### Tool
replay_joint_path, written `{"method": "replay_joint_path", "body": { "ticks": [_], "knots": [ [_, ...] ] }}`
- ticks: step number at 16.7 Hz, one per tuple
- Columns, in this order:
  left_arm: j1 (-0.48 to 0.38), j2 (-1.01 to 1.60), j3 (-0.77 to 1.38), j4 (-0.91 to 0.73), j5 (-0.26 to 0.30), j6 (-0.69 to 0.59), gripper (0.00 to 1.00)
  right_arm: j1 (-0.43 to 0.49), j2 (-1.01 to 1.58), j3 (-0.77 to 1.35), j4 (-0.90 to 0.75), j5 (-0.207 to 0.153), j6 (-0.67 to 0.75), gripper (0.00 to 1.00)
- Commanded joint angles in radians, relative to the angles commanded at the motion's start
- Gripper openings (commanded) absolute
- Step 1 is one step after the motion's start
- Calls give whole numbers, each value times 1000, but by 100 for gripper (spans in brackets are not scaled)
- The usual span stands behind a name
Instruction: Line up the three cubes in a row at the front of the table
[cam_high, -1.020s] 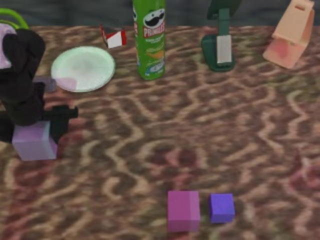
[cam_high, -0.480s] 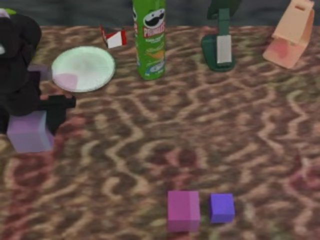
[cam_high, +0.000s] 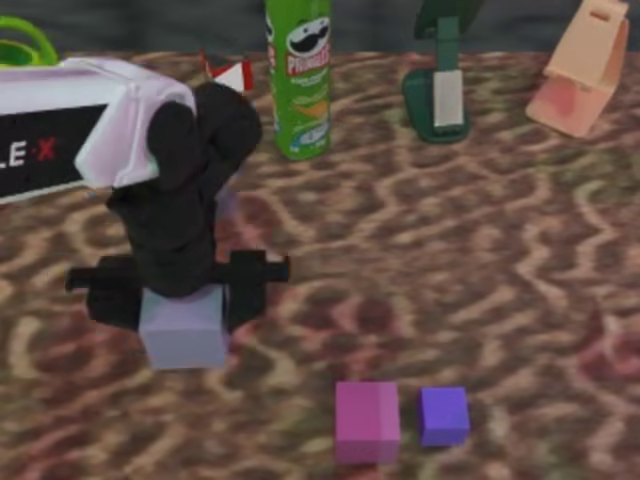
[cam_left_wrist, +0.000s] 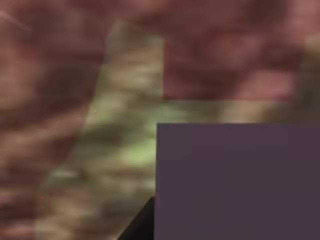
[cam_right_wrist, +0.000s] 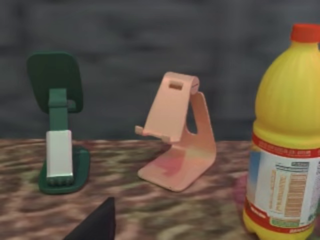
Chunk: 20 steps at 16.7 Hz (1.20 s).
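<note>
My left gripper (cam_high: 183, 292) is shut on the large pale lavender cube (cam_high: 183, 328), left of the table's middle; I cannot tell whether the cube rests on the table (cam_high: 450, 260). In the left wrist view this cube (cam_left_wrist: 237, 182) fills the frame's lower right as a dark purple face, with one black finger (cam_left_wrist: 142, 225) at its edge. The magenta-pink cube (cam_high: 367, 420) and the small violet cube (cam_high: 444, 415) sit side by side near the front edge, a narrow gap between them. The right arm is outside the top view; a dark part of my right gripper (cam_right_wrist: 97, 225) shows in its wrist view.
Along the back stand a small red-and-white box (cam_high: 232, 75), a green Pringles can (cam_high: 299, 80), a dark green phone stand (cam_high: 438, 95) and a pink phone stand (cam_high: 580, 75). A yellow bottle (cam_right_wrist: 287, 145) stands close to the right gripper.
The left arm has swung from the far left edge toward the right and the front, carrying the lavender cube with it. The magenta and violet cubes have not moved.
</note>
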Motion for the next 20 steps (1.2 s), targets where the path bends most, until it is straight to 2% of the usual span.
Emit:
{"method": "replay_joint_path", "body": {
  "ticks": [3, 5, 11, 17, 20],
  "knots": [
    [-146, -60, -51, -3, -1, -133, 0, 0, 0, 0, 0, 0, 0, 100],
    [-191, -87, -70, -1, -2, -177, 0, 0, 0, 0, 0, 0, 0, 100],
    [-193, -80, -81, 17, -2, -179, 0, 0, 0, 0, 0, 0, 0, 100],
    [-195, 5, -201, 230, -2, -181, 0, 0, 0, 0, 0, 0, 0, 100],
    [-197, 31, -234, 282, -2, -182, 0, 0, 0, 0, 0, 0, 0, 100]
  ]
}}
